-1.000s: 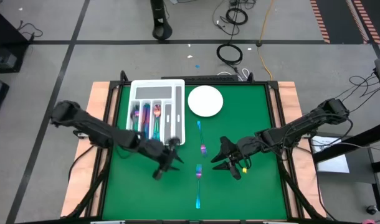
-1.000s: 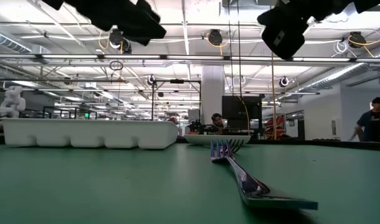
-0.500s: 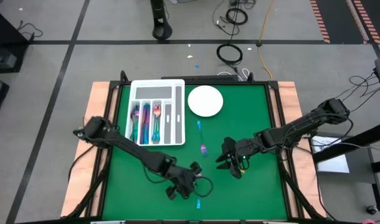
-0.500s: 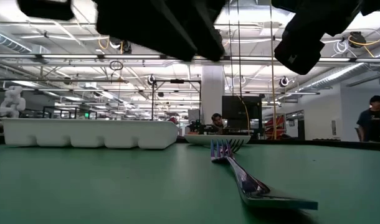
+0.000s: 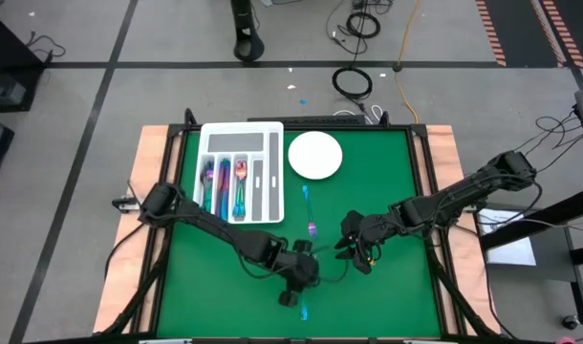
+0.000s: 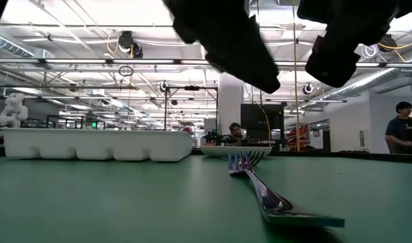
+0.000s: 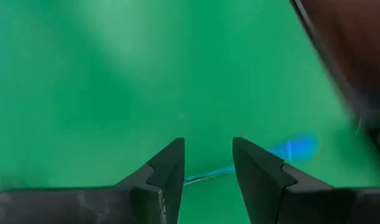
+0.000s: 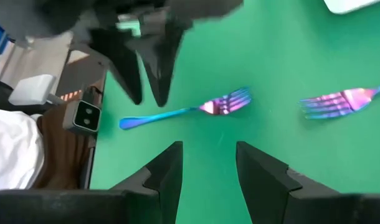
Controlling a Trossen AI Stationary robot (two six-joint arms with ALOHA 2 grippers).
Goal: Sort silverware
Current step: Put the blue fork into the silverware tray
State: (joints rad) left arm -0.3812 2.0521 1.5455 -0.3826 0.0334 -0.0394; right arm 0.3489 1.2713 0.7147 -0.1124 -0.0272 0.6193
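**Two forks loose on the mat, both grippers hovering empty**

Standing here, I am counting two iridescent forks lying loose on the green table (image 5: 387,182): the near fork (image 5: 305,304) by the front edge and the far fork (image 5: 310,208) closer to the round white plate (image 5: 315,155). One white tray (image 5: 240,170) is sitting at the back left, and several shimmering pieces (image 5: 223,183) are already lying in three of its slots, though I am not able to tell which kinds they are from above.

The left gripper (image 5: 290,298) is hanging right over the near fork and covering most of it in the high view; only a blue sliver of handle is showing. In its wrist view the two fingers (image 7: 168,171) are standing apart with nothing between them, and the blue handle is passing just beyond their tips.

The right gripper (image 5: 352,250) is hovering to the right of both forks, near but not touching. Its fingers (image 8: 167,171) are also spread with nothing in them, pointing toward the near fork.

A person (image 6: 402,128) is standing beyond the table.
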